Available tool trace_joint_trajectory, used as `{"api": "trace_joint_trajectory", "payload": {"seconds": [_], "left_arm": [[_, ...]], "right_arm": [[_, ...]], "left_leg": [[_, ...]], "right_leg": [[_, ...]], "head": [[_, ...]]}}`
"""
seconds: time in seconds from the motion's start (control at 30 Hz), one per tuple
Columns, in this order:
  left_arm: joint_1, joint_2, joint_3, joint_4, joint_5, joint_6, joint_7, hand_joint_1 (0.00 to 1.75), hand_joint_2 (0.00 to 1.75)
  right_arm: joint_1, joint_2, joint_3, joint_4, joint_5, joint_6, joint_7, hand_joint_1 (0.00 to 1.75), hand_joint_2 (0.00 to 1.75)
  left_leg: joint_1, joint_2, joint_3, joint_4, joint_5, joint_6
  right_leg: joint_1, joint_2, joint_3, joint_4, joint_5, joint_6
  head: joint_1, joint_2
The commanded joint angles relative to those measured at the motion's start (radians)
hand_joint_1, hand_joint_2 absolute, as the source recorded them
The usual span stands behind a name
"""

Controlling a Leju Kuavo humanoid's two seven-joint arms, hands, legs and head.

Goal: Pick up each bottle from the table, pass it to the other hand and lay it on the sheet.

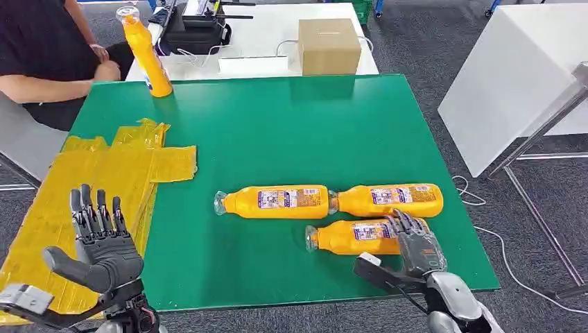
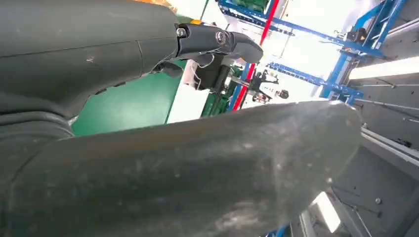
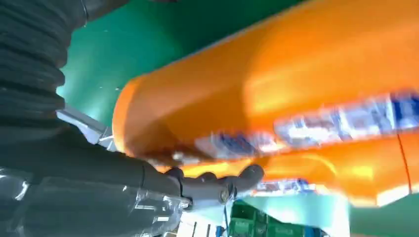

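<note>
Three orange bottles lie on the green table (image 1: 291,118): one on the left (image 1: 274,202), one to its right (image 1: 392,199), and the nearest one (image 1: 353,237) in front of them. My right hand (image 1: 416,246) lies over the base end of the nearest bottle, its fingers on top and its thumb held apart below. The right wrist view has this bottle (image 3: 296,89) close against the fingers (image 3: 217,185). My left hand (image 1: 104,243) is raised over the yellow sheet (image 1: 90,180), fingers spread and holding nothing. A fourth bottle (image 1: 145,52) stands upright at the table's far left corner.
A person in black sits at the far left (image 1: 41,55), arm near the upright bottle. Behind the green table, a white table carries a cardboard box (image 1: 329,45) and a black device (image 1: 197,28). A white panel (image 1: 513,76) stands to the right.
</note>
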Motion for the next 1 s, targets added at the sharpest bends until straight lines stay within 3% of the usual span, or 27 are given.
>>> {"api": "trace_joint_trajectory", "payload": {"seconds": [0.03,0.07,0.1,0.3,0.4,0.5,0.67,0.77,0.87,0.9,0.93,1.0], "left_arm": [[-0.05,0.036,-0.019,0.06,0.03,0.01,0.016,0.0,0.0],[-0.054,0.04,-0.021,0.067,0.034,0.011,0.016,0.0,0.0],[-0.057,0.044,-0.025,0.073,0.04,0.01,0.014,0.0,0.0],[-0.084,0.065,-0.048,0.113,0.075,0.014,-0.001,0.0,0.0],[-0.089,0.07,-0.054,0.119,0.084,0.015,-0.003,0.0,0.0],[-0.094,0.073,-0.057,0.122,0.091,0.018,-0.004,0.0,0.0],[-0.093,0.074,-0.056,0.121,0.092,0.018,-0.004,0.0,0.0],[-0.089,0.076,-0.054,0.118,0.092,0.02,-0.005,0.0,0.0],[-0.065,0.089,-0.06,0.115,0.073,-0.002,0.027,0.0,0.0],[-0.044,0.089,-0.061,0.119,0.072,-0.039,0.059,0.0,0.0],[-0.025,0.093,-0.068,0.13,0.085,-0.099,0.073,0.0,1.75],[0.004,0.098,-0.084,0.146,0.111,-0.193,0.084,0.0,1.75]], "right_arm": [[-0.115,-0.023,0.178,0.215,-0.037,0.182,0.03,0.94,1.75],[-0.112,-0.044,0.194,0.218,-0.049,0.209,0.03,1.66,1.75],[-0.106,-0.064,0.205,0.216,-0.073,0.235,0.03,1.75,1.75],[-0.067,-0.225,0.275,0.137,-0.18,0.343,0.025,1.75,1.75],[-0.06,-0.257,0.286,0.11,-0.205,0.361,0.03,1.75,1.75],[-0.039,-0.283,0.281,0.08,-0.238,0.35,0.043,1.75,1.75],[-0.039,-0.283,0.281,0.075,-0.24,0.349,0.045,1.75,1.75],[-0.034,-0.238,0.224,0.074,-0.319,0.284,0.032,1.75,1.75],[-0.041,-0.076,0.117,0.048,-0.41,0.061,-0.083,1.75,1.75],[-0.017,-0.008,0.064,0.003,-0.432,-0.048,-0.17,1.75,1.75],[0.011,0.06,0.025,-0.073,-0.489,-0.104,-0.255,1.75,1.75],[0.05,0.127,-0.007,-0.191,-0.533,-0.166,-0.338,1.75,1.75]], "left_leg": [[0.001,0.002,0.007,-0.003,-0.001,-0.002],[0.001,0.001,0.008,-0.004,-0.001,-0.002],[0.001,0.0,0.007,-0.003,0.0,-0.001],[0.0,-0.005,0.012,-0.002,0.0,0.0],[0.001,-0.007,0.02,-0.002,-0.004,0.002],[0.001,-0.007,0.032,-0.002,-0.009,0.003],[0.001,-0.007,0.036,-0.003,-0.011,0.005],[0.001,-0.005,0.038,-0.003,-0.013,0.006],[0.001,-0.002,0.038,-0.002,-0.014,0.007],[0.002,-0.001,0.039,-0.004,-0.014,0.006],[0.002,0.001,0.038,-0.005,-0.014,0.006],[0.002,0.003,0.039,-0.007,-0.013,0.004]], "right_leg": [[0.001,0.001,0.007,-0.004,0.0,-0.001],[0.001,-0.001,0.008,-0.004,0.0,-0.001],[0.001,-0.001,0.007,-0.004,0.0,-0.001],[0.001,-0.007,0.013,-0.004,-0.002,0.0],[0.002,-0.009,0.013,-0.006,-0.006,0.003],[0.002,-0.007,0.025,-0.008,-0.011,0.005],[0.002,-0.008,0.032,-0.012,-0.012,0.007],[0.002,-0.005,0.035,-0.013,-0.013,0.007],[0.002,-0.001,0.043,-0.014,-0.012,0.008],[0.002,-0.001,0.044,-0.015,-0.011,0.007],[0.002,0.001,0.044,-0.016,-0.011,0.007],[0.002,0.001,0.044,-0.017,-0.011,0.005]], "head": [[0.0,0.0],[0.0,0.0],[0.0,0.0],[0.0,0.0],[0.0,0.0],[0.0,0.0],[0.0,0.0],[0.0,0.0],[0.0,0.0],[0.0,0.0],[0.001,0.0],[0.001,0.0]]}}
